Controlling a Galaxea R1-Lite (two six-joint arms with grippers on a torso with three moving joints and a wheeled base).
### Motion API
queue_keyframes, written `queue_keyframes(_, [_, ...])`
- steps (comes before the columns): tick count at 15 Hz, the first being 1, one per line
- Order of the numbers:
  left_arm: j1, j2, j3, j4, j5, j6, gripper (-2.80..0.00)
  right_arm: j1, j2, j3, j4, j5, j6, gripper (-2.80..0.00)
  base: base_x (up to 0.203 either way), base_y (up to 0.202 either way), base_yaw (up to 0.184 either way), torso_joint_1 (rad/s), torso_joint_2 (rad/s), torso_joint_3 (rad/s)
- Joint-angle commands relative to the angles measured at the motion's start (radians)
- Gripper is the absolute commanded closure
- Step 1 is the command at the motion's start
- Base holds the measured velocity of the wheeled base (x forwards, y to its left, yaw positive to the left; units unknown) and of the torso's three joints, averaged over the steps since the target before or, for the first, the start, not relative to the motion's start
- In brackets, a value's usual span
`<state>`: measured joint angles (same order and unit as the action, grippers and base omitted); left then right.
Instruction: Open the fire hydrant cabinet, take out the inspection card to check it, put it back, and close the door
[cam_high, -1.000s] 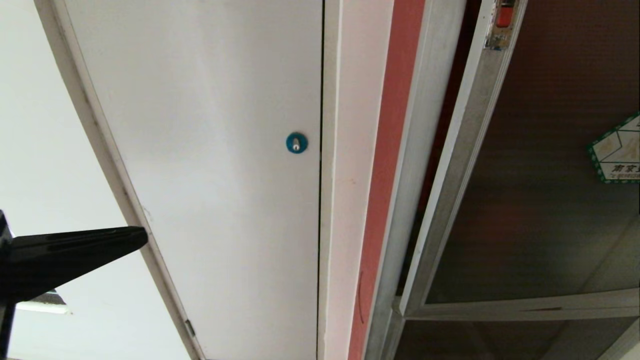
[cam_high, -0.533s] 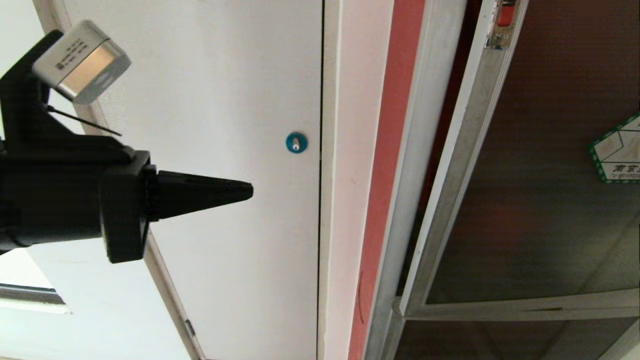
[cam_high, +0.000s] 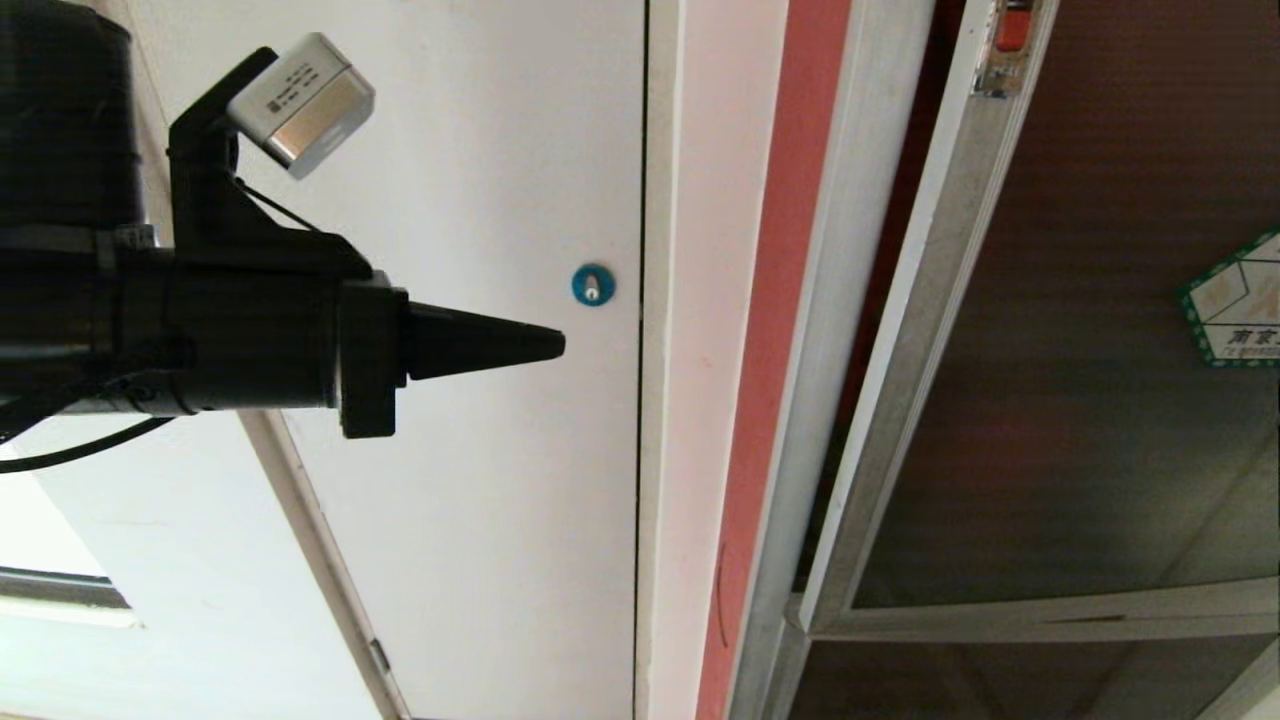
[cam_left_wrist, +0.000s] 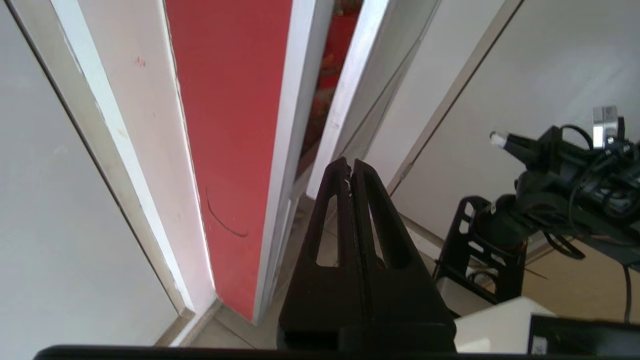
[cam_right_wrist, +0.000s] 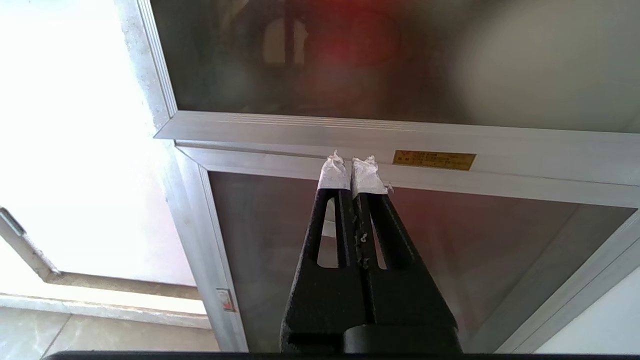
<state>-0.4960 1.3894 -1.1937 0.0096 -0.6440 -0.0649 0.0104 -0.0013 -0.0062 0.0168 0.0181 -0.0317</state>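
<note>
- My left gripper (cam_high: 545, 345): jaws pressed together, empty, now raised across the white panel (cam_high: 450, 500), tip near its blue lock (cam_high: 593, 285).
- The door (cam_high: 1080, 400) stands ajar beyond, red latch (cam_high: 1012, 30) untouched; opening remains.
- Right gripper (cam_right_wrist: 352, 172): jaws together, low, before the lower glass panel (cam_right_wrist: 400, 240).

The door (cam_high: 1100, 400) is dark tinted glass, faintly glossy, in a brushed silver metal frame. The white panel (cam_high: 430, 350) looks smooth and matt. The left gripper (cam_high: 555, 345) is matt black plastic.
</note>
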Motion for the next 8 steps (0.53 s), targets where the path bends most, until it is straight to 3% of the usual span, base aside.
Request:
queue_keyframes(1, [-0.002, 0.033, -0.037, 0.001, -0.004, -0.002, 0.00, 0.000, 0.001, 0.000, 0.000, 0.000, -0.001, 0.00, 0.000, 0.000, 0.000, 0.000, 0.00, 0.000])
queue_keyframes(8, [-0.086, 0.159, -0.198, 0.001, -0.003, -0.003, 0.00, 0.000, 0.001, 0.000, 0.000, 0.000, -0.001, 0.00, 0.000, 0.000, 0.000, 0.000, 0.00, 0.000])
